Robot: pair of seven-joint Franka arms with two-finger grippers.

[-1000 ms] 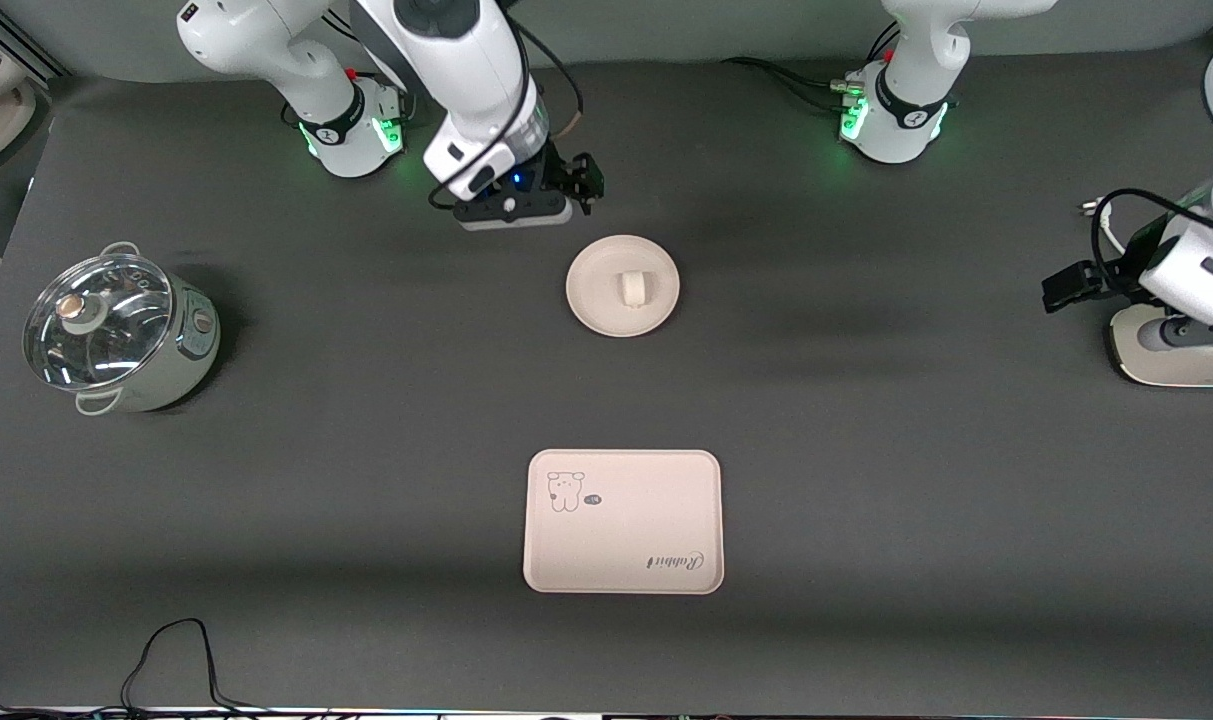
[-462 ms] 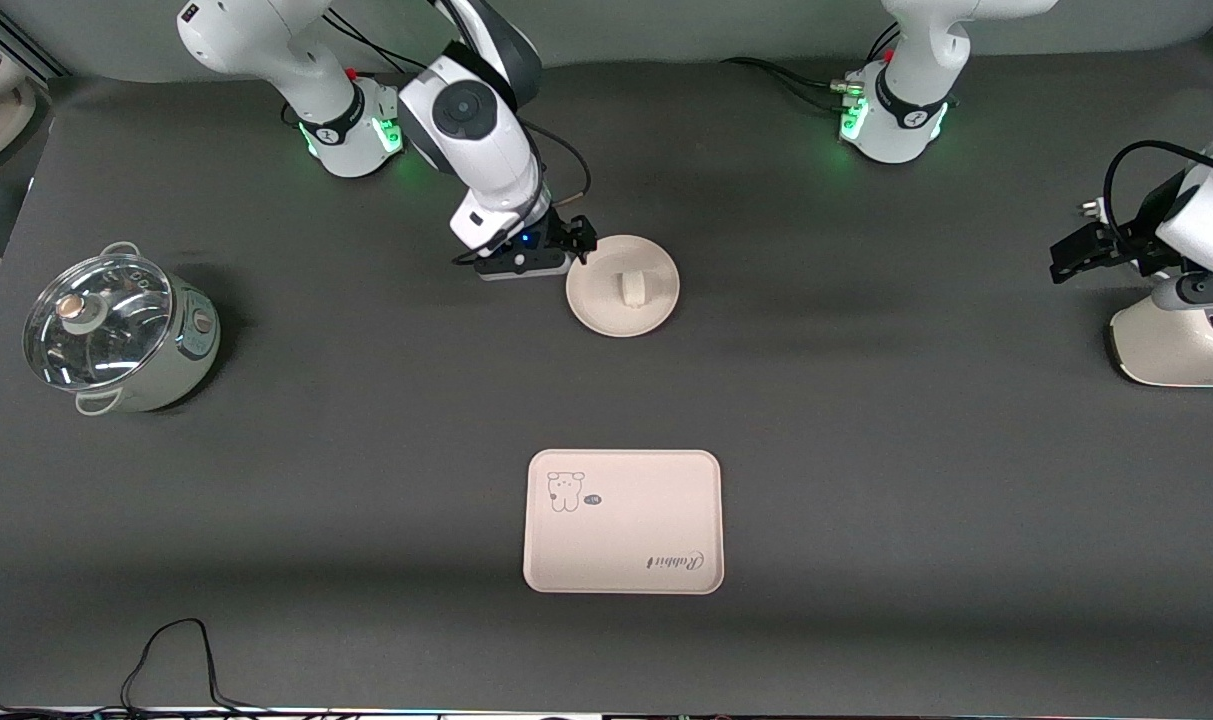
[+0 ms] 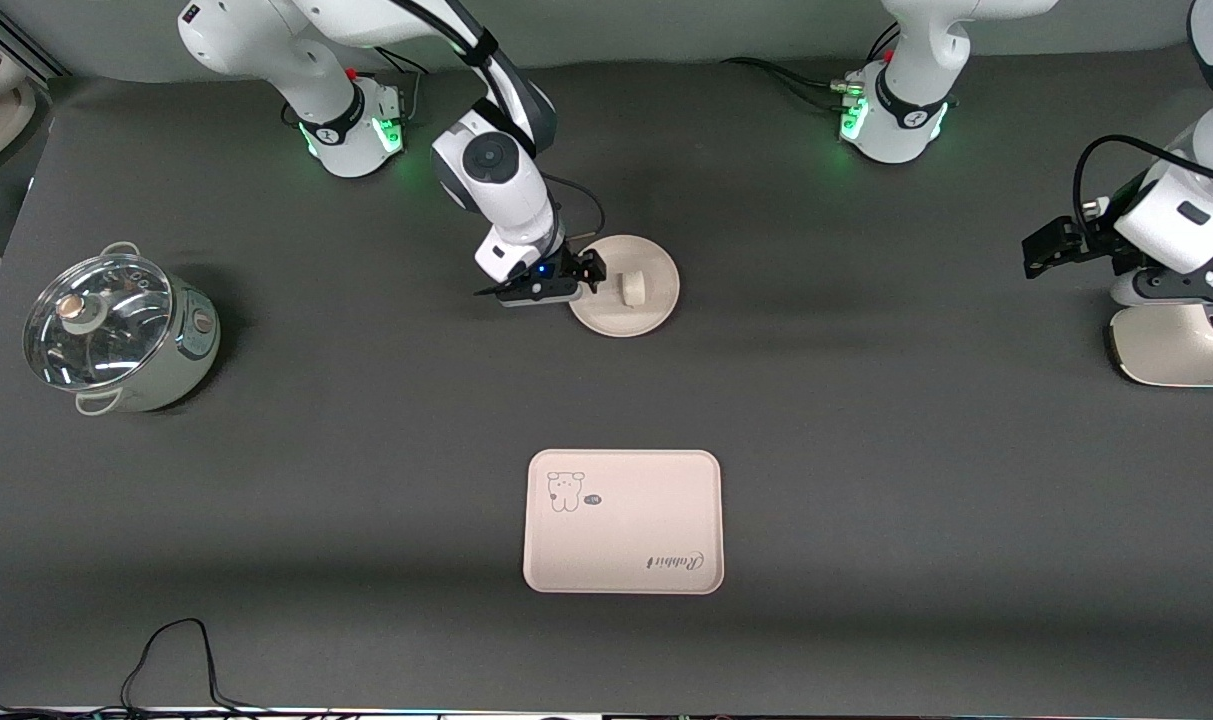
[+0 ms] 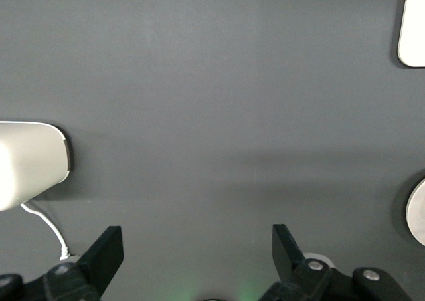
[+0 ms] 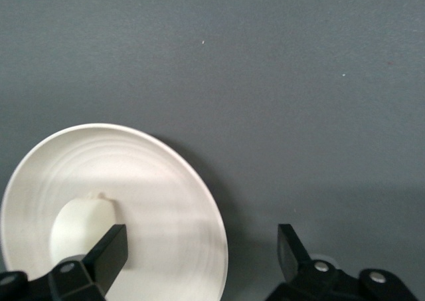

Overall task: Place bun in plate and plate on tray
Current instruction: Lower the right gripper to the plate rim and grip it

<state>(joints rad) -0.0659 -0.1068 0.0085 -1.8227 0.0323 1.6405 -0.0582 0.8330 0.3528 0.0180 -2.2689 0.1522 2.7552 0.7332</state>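
Right tool [image 3: 588, 272]: mine, low at the plate's rim on the side toward the right arm's end of the bench. Its fingers [image 5: 106, 251] stand wide apart in the right wrist view — one over the plate's inner slope just beside the bun, the other over bare bench outside the rim. I cannot say whether either finger touches the plate.

Left tool [image 3: 1044, 248]: up over the left arm's end of the bench, beside a white appliance [image 3: 1181, 345]; this arm waits. Its fingers [image 4: 106, 251] are spread wide, with nothing between them.

Bun [image 3: 627, 288]: lying in the plate, about at its middle.

Plate [image 3: 646, 315]: flat on the bench, farther from the front camera than the tray and well apart from it.

Tray [image 3: 623, 521]: on the bench near the front camera — nothing on it, the drawing and a short word showing.

Pot [image 3: 116, 332]: a glass-lidded cooker at the right arm's end of the bench, well apart from the plate.
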